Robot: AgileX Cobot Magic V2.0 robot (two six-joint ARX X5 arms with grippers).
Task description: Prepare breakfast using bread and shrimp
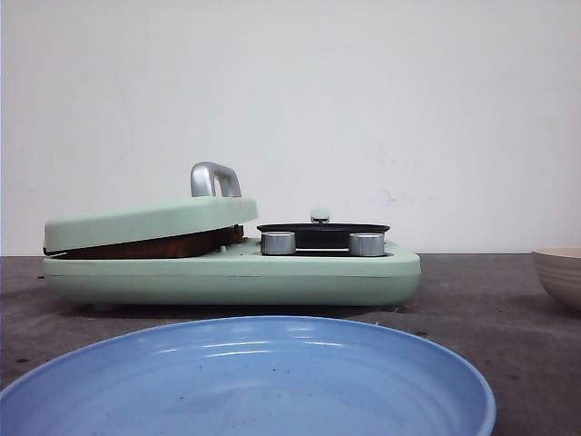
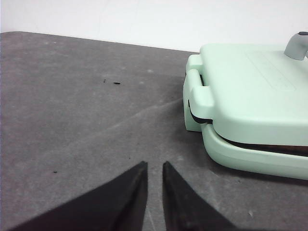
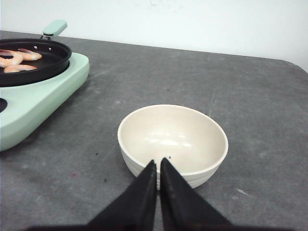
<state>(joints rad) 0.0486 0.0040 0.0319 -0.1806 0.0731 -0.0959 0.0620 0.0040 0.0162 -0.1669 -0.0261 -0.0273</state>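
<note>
Front view: a mint-green breakfast maker (image 1: 231,277) sits on the dark tabletop (image 1: 481,300), its lid (image 1: 150,222) resting slightly ajar on browned bread (image 1: 150,246) pressed inside. Beside the lid, a small black pan (image 1: 322,231) sits above two silver knobs (image 1: 278,242). A blue plate (image 1: 245,381) fills the foreground, and a cream bowl (image 1: 558,275) peeks in at the right edge.

Left wrist view: the left gripper (image 2: 154,168) hovers over bare tabletop, jaws nearly together with a thin gap, holding nothing. The appliance's hinged end is near.

Right wrist view: the right gripper (image 3: 158,166) is pinched almost closed, empty, just at the cream bowl's near rim. Shrimp (image 3: 17,60) lie in the black pan.
</note>
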